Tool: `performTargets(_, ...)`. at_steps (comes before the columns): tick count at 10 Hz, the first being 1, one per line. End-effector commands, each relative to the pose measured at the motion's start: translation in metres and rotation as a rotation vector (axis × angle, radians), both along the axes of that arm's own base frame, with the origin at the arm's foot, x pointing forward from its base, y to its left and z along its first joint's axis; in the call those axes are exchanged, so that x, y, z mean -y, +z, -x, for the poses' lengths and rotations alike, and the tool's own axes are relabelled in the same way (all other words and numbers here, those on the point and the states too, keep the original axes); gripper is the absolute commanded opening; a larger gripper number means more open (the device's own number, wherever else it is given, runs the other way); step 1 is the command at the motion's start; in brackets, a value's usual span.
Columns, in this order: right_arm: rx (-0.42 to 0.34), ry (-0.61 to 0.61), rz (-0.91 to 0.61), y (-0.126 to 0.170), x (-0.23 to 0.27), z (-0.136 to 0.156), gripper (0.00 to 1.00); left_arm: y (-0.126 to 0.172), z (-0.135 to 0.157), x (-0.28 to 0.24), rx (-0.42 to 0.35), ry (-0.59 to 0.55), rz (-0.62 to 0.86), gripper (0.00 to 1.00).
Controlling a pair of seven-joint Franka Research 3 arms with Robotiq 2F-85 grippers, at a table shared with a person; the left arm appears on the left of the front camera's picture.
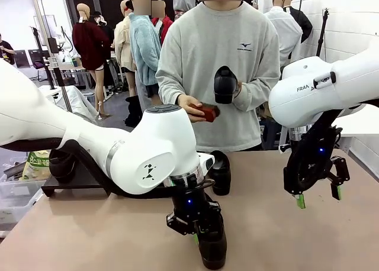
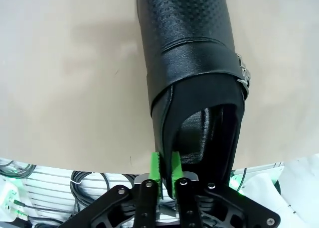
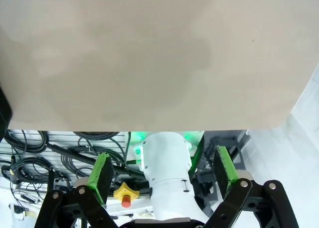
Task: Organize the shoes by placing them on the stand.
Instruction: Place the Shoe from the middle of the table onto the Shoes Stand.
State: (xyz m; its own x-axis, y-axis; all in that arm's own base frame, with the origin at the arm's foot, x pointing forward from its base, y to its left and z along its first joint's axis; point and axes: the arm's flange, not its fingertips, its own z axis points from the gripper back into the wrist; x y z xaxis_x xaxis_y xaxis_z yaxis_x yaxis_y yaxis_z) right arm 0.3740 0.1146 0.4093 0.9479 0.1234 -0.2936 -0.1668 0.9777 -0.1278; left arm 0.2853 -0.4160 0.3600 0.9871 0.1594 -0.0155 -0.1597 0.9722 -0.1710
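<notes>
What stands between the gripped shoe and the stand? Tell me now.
Nothing visible does. The left gripper is shut on the shoe at its heel rim, near the table edge. The stand lies far left, partly hidden by the left arm, with another shoe on it.

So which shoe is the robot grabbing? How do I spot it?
Start at the brown table and follow the big white arm coming from the left. Its gripper pinches a black shoe at the table's near edge. Unlike the other shoe farther back, this one is held by its rim.
</notes>
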Motion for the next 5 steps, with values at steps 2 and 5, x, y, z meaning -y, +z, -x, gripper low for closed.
performTargets(2,-0.002,0.010,0.008,0.002,0.000,0.000,1.00,-0.008,-0.009,-0.002,-0.008,-0.015,0.039,0.00)
performTargets(5,-0.002,0.010,0.008,0.002,0.000,0.000,1.00,0.017,-0.002,-0.019,-0.057,-0.150,-0.010,0.00)
